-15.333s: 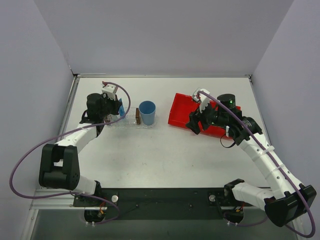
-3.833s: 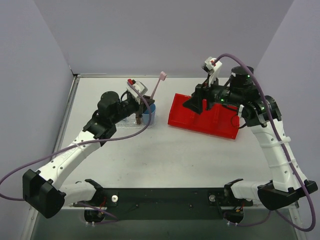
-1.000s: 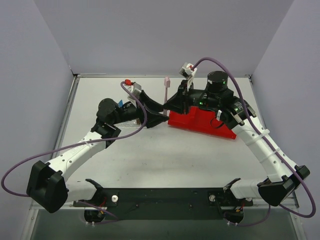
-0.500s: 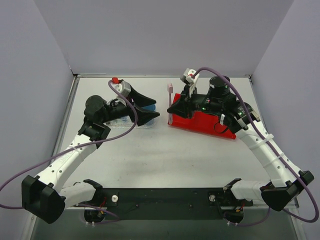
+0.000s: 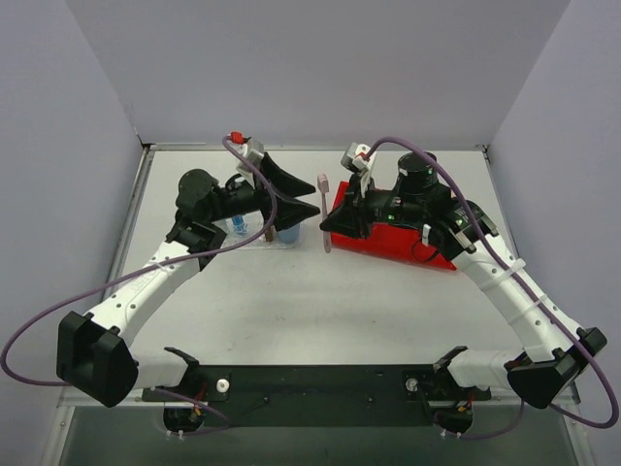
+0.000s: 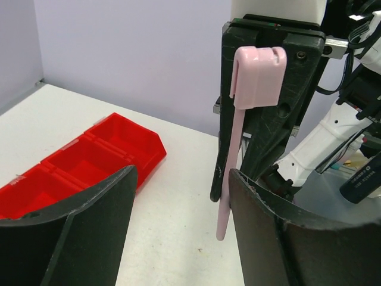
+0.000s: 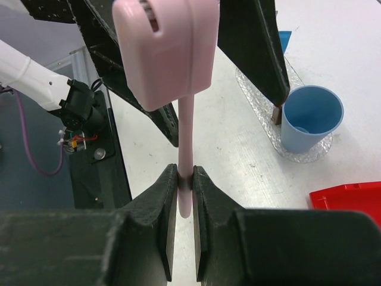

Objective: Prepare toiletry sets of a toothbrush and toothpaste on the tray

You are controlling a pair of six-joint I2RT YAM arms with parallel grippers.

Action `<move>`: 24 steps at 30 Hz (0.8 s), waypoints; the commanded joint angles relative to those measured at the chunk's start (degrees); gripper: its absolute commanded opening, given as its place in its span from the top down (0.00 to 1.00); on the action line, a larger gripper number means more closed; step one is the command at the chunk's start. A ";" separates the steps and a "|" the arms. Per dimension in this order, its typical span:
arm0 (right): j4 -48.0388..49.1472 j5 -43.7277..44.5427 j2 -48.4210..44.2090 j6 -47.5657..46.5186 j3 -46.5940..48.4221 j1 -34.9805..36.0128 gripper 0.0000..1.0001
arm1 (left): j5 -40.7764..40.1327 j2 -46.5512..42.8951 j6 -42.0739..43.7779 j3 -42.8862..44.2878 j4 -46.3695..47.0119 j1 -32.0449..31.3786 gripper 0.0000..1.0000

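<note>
The pinkish toothbrush (image 5: 324,212) hangs upright, head up, over the table between the arms. My right gripper (image 5: 331,222) is shut on its lower handle (image 7: 186,173), with the head (image 7: 164,47) towering close to the camera. My left gripper (image 5: 312,199) is open, its tips at the toothbrush. In the left wrist view the toothbrush (image 6: 228,173) stands in the gap of the left gripper (image 6: 181,190), close to the right-hand finger; I cannot tell whether they touch. The transparent tray (image 5: 225,242) lies under the left arm and holds a blue toothpaste tube (image 5: 238,225).
A blue cup (image 7: 311,116) stands on the tray's right end (image 7: 256,89), next to a small brown block (image 7: 276,114). The red three-compartment bin (image 5: 393,241) sits under the right arm and also shows in the left wrist view (image 6: 89,161).
The right gripper has brought the toothbrush nearer. The open left gripper drew back towards the tray, then came forward again to the toothbrush.
</note>
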 commanded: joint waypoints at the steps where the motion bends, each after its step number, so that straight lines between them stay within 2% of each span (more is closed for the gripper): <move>1: 1.20 -2.14 0.89 -1.56 0.66 0.87 1.00 | 2.34 0.99 -3.77 3.10 6.49 -0.53 0.27; 8: 1.20 -1.96 2.30 -1.91 0.57 1.31 1.00 | 3.57 0.99 -6.85 2.84 9.93 -0.79 0.28; 14: 1.20 -1.79 3.01 -1.91 0.83 1.58 1.00 | 4.10 0.64 -6.94 2.48 10.02 -1.14 0.34; 15: 1.20 -1.78 3.01 -1.91 0.92 1.58 1.00 | 4.10 0.64 -6.94 2.40 10.02 -1.14 0.36; 19: 1.20 -1.70 3.09 -2.00 0.83 1.67 1.00 | 4.28 0.90 -7.02 2.31 9.93 -1.14 0.56; 24: 1.28 -1.52 3.09 -2.09 0.57 1.67 1.00 | 4.10 0.99 -6.94 2.31 9.67 -1.23 0.71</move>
